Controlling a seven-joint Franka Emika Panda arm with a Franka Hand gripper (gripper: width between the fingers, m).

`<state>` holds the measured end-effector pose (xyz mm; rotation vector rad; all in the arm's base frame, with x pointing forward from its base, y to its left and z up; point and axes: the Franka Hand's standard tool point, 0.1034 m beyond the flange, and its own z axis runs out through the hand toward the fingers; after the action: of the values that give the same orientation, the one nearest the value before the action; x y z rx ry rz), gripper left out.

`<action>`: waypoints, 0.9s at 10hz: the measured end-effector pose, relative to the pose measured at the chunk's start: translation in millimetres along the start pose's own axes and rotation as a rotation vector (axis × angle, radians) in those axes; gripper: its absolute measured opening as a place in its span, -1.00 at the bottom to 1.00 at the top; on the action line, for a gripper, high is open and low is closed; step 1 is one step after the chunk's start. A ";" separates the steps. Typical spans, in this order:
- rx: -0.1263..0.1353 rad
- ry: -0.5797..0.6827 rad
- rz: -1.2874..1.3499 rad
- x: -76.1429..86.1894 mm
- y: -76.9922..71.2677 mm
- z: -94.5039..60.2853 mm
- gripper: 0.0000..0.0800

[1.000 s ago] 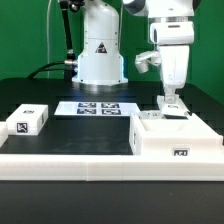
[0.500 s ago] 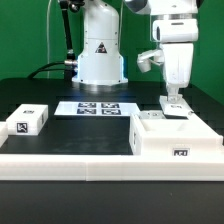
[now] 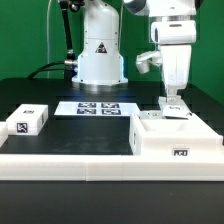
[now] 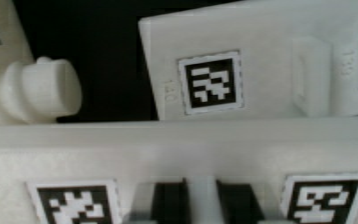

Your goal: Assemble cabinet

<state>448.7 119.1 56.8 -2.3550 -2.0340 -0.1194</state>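
We see cabinet [image 3: 176,140] on bench [image 3: 40,92], marker board [image 3: 98,108] to exterior view's left of it. Hand [image 3: 172,103] sits low over cabinet's rear top. Only wrist view gives us tags [image 4: 211,82] close up and round white knob [image 4: 39,88]. Hand's opening: nearly shut. Nothing shifted since earlier frames.

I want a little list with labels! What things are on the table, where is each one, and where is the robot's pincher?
cabinet: big white box on the exterior view's right, with a tag on its front
small white block: on the exterior view's left, apart from the cabinet, with a tag on it
marker board: lying flat in the middle, farther back
table: black
gripper: pointing down at the cabinet's back part; nearly shut, most likely gripping something
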 end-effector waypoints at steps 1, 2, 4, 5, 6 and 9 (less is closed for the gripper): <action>0.000 0.000 0.000 0.0 0.0 0.0 -0.82; 0.001 -0.001 -0.002 -0.4 0.3 0.1 -0.82; 0.006 -0.007 -0.008 -2.0 6.0 -1.6 -0.82; 0.008 -0.008 -0.006 -1.8 9.1 -2.4 -0.82; 0.011 -0.010 -0.006 -1.4 10.1 -2.1 -0.82; 0.012 -0.010 -0.003 -1.7 9.5 -1.4 -0.82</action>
<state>457.8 115.9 58.4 -2.3502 -2.0365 -0.0953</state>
